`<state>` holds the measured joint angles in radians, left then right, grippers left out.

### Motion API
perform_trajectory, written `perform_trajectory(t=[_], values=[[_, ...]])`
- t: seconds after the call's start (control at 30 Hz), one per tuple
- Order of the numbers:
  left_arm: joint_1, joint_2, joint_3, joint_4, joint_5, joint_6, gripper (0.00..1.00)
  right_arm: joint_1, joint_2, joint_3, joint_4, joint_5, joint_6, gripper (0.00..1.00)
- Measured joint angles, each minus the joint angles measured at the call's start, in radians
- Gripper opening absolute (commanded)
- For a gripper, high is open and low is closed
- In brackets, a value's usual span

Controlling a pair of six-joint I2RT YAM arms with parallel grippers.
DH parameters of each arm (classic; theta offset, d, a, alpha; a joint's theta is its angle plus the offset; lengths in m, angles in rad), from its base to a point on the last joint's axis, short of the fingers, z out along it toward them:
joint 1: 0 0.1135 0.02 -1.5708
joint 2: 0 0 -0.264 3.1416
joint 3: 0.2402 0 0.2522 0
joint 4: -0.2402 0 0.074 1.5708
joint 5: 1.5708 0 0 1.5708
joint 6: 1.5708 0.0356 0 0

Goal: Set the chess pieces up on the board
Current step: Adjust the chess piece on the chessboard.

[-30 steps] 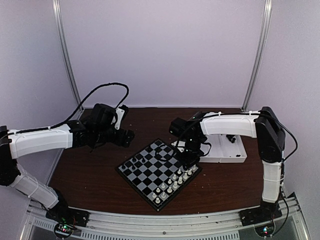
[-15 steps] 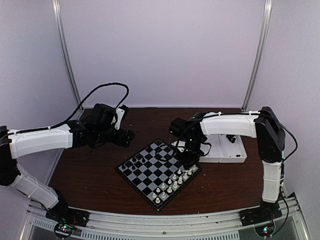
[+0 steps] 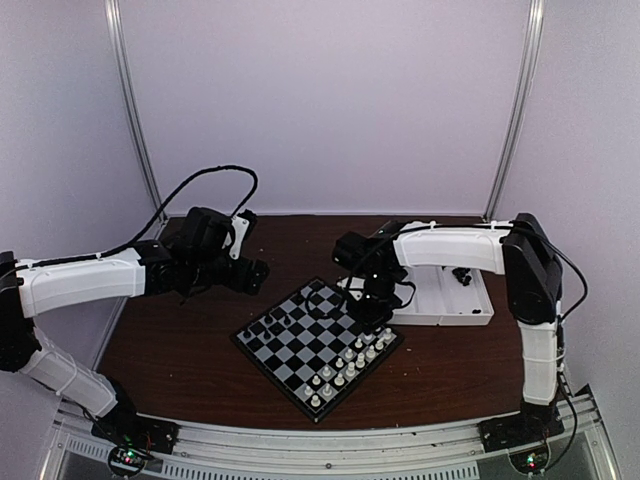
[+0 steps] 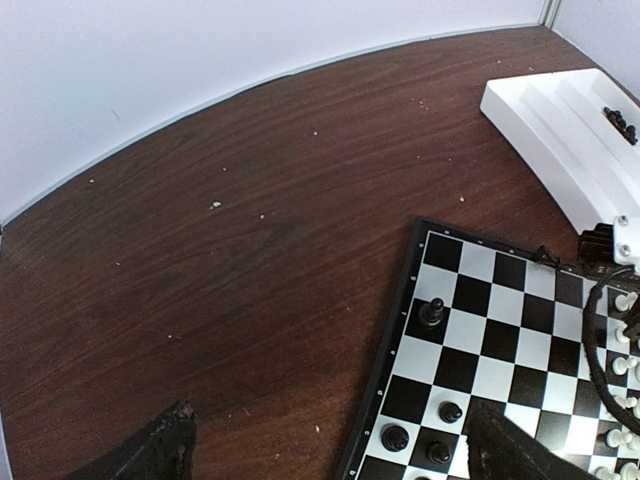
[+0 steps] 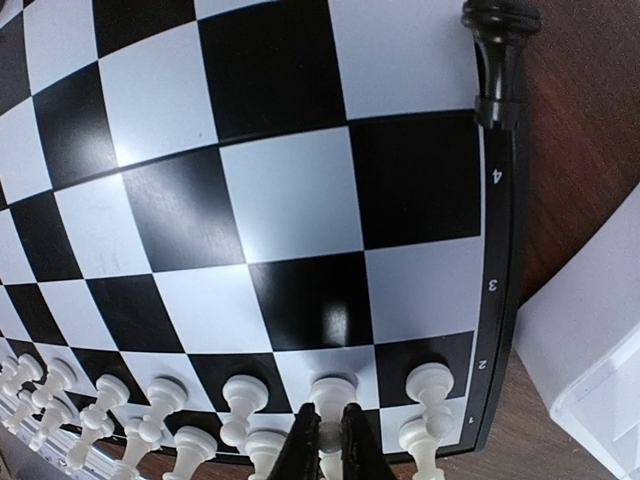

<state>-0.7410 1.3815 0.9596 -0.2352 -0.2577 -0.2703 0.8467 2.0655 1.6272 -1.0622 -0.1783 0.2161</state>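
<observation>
While the right gripper (image 5: 325, 440) is hovering, fingers pressed together, right over the white pawns (image 5: 245, 392), the left gripper (image 4: 340, 445) is hanging spread wide beside the board (image 4: 466, 331). Black chess pieces (image 4: 432, 312) are standing on it, others lying in the tray (image 4: 540, 110). A low sideways sweep would likely be toppling pawns.

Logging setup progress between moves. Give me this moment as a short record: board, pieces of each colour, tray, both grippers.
board: set diagonally on the table
white pieces: two rows along the near-right edge
black pieces: a few on the far-left side; more lie in the tray
tray: white, beside the far-right edge
left gripper: open, empty, above the table off the far-left edge
right gripper: shut, low among the white pawns; whether it grips one cannot be told
</observation>
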Motion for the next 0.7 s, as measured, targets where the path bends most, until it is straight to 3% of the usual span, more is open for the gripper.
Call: perform_trajectory(t=[0.1, 0.3, 0.7], values=[[0.0, 0.0, 0.0, 0.0, 0.0, 0.0, 0.94, 0.0, 0.008, 0.011, 0.0, 0.0, -0.004, 0.1], [0.0, 0.0, 0.0, 0.0, 0.0, 0.0, 0.94, 0.0, 0.016, 0.019, -0.003, 0.001, -0.01, 0.23], [0.0, 0.0, 0.0, 0.0, 0.0, 0.0, 0.94, 0.0, 0.016, 0.103, -0.04, 0.042, -0.016, 0.25]])
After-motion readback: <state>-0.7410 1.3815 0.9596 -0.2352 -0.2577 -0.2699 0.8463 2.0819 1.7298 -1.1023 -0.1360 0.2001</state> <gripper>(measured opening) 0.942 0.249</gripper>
